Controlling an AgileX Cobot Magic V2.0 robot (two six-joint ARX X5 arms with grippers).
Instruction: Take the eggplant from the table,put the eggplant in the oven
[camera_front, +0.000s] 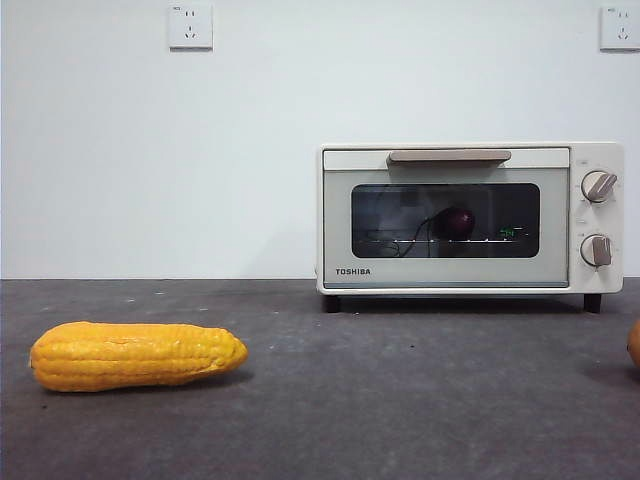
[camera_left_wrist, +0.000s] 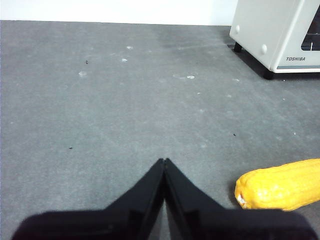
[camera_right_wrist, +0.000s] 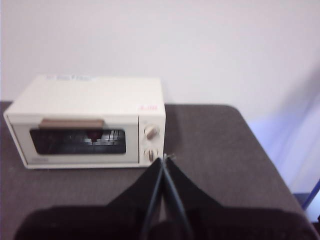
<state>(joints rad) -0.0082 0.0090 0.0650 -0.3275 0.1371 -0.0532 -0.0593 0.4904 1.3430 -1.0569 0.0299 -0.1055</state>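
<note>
Spanning every view, table (camera_front: 400, 400) carries the rest. Oven (camera_front: 470, 217) sits at the back by the wall, door closed; eggplant (camera_front: 457, 222) shows dark purple behind the glass on the rack, so the placing looks done. Corn (camera_front: 135, 355) lies apart at the front, untouched. Left gripper (camera_left_wrist: 164, 161) hangs over bare table, fingers closed, empty. Right gripper (camera_right_wrist: 164, 157) is pulled well back from the oven, fingers closed, empty.

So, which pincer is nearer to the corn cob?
Left. The left pincer, shut, hangs low over the table with the corn cob just beside it. The right pincer, also shut, faces the closed oven, no corn in its view.
</note>
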